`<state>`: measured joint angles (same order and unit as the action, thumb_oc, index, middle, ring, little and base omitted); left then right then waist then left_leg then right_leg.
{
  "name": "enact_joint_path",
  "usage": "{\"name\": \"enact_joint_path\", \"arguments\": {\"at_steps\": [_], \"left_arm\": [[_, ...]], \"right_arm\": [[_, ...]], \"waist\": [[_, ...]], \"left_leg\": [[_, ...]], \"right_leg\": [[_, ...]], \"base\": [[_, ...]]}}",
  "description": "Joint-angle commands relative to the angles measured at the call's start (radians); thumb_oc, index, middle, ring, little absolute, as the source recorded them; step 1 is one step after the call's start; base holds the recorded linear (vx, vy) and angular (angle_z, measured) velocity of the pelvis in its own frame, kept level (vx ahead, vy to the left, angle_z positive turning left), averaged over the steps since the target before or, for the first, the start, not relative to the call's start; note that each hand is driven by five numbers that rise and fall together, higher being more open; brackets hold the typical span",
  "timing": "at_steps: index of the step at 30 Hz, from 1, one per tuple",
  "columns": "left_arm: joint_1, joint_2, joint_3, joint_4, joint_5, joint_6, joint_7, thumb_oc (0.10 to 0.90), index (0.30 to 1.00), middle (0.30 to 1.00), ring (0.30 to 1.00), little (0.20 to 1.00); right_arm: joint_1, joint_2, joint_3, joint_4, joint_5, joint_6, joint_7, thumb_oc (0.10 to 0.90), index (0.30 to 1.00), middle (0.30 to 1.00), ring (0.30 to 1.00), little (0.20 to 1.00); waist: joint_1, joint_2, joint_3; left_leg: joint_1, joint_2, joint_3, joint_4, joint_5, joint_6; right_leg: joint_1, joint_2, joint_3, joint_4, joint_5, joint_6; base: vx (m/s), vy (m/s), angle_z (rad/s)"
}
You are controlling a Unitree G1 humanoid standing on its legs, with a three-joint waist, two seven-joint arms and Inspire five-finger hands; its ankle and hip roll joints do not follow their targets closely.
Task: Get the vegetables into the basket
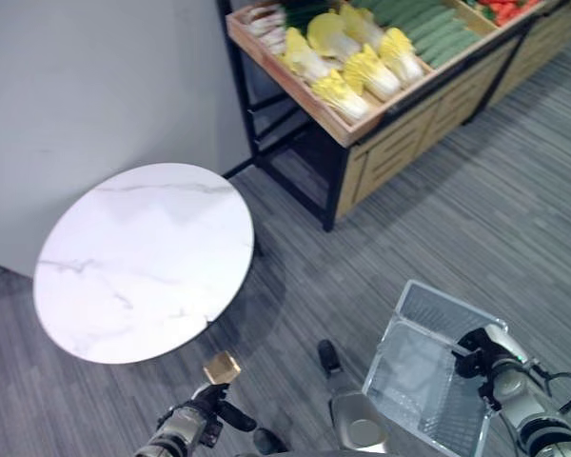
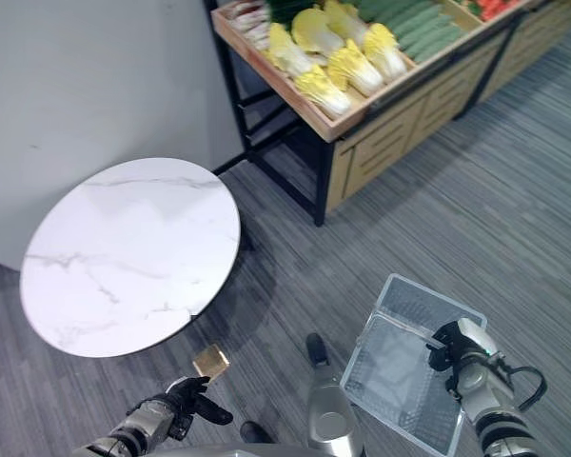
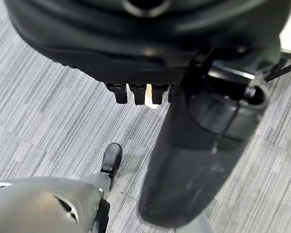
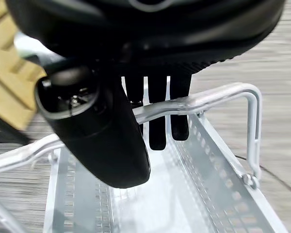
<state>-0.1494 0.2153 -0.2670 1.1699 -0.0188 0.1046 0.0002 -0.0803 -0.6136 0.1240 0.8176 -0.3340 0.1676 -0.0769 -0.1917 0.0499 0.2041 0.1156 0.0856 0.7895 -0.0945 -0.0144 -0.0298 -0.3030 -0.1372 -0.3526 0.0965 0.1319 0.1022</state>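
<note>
Nothing is gathered yet: the right hand (image 1: pixel 482 354) curls round the handle of the empty wire basket (image 1: pixel 414 381), the left hand (image 1: pixel 212 405) hangs with fingers spread wide, and the napa cabbages (image 1: pixel 362 69) lie well apart on the produce shelf (image 1: pixel 295 81).

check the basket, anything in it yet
Empty: the wire basket, carried by the right hand, shows only bare mesh.
</note>
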Motion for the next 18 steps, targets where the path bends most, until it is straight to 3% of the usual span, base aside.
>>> {"name": "enact_joint_path", "arguments": {"at_steps": [1, 6, 8, 9, 18], "left_arm": [[-0.015, 0.043, 0.036, 0.071, 0.040, 0.030, 0.030, 0.900, 1.000, 1.000, 1.000, 1.000], [-0.006, 0.041, 0.059, 0.090, 0.062, 0.048, 0.033, 0.900, 1.000, 1.000, 1.000, 1.000], [-0.020, 0.040, 0.058, 0.086, 0.065, 0.050, 0.036, 0.900, 1.000, 1.000, 1.000, 1.000], [-0.026, 0.038, 0.053, 0.090, 0.084, 0.049, 0.037, 0.900, 1.000, 1.000, 1.000, 1.000], [-0.042, 0.026, 0.054, 0.072, 0.055, 0.048, 0.048, 0.900, 1.000, 1.000, 1.000, 1.000]], "right_arm": [[-0.144, -0.031, 0.025, -0.055, 0.052, -0.044, -0.063, 0.400, 0.300, 0.300, 0.300, 0.300], [-0.134, -0.005, 0.053, -0.091, 0.047, -0.039, -0.050, 0.400, 0.300, 0.300, 0.300, 0.300], [-0.111, -0.002, 0.043, -0.109, 0.044, -0.034, -0.051, 0.400, 0.300, 0.300, 0.300, 0.300], [-0.080, 0.000, 0.036, -0.117, 0.046, -0.035, -0.054, 0.400, 0.300, 0.300, 0.300, 0.300], [-0.004, -0.012, 0.001, -0.145, 0.066, -0.043, -0.060, 0.400, 0.300, 0.300, 0.300, 0.300]], "waist": [[0.027, -0.039, -0.030], [0.021, -0.055, -0.036], [-0.002, -0.052, -0.030], [-0.014, -0.051, -0.040], [-0.031, -0.021, -0.045]], "left_leg": [[0.028, -0.039, -0.112, 0.013, -0.041, -0.026], [0.047, -0.044, -0.064, 0.014, -0.053, -0.013], [0.052, -0.042, -0.067, 0.016, -0.053, -0.018], [0.057, -0.038, -0.072, 0.018, -0.055, -0.026], [0.061, 0.030, -0.048, 0.068, -0.026, -0.078]], "right_leg": [[0.121, -0.136, -0.078, 0.050, 0.019, 0.098], [0.089, -0.129, -0.142, 0.107, 0.011, 0.095], [0.054, -0.130, -0.111, 0.102, 0.034, 0.104], [0.075, -0.102, -0.081, 0.034, 0.018, 0.090], [0.120, -0.031, -0.072, -0.012, -0.029, 0.043]], "base": [[0.01, -0.027, -0.88], [0.05, -0.067, -0.90], [0.08, -0.140, -0.15], [0.08, -0.134, 0.31], [0.06, -0.128, -0.16]]}}
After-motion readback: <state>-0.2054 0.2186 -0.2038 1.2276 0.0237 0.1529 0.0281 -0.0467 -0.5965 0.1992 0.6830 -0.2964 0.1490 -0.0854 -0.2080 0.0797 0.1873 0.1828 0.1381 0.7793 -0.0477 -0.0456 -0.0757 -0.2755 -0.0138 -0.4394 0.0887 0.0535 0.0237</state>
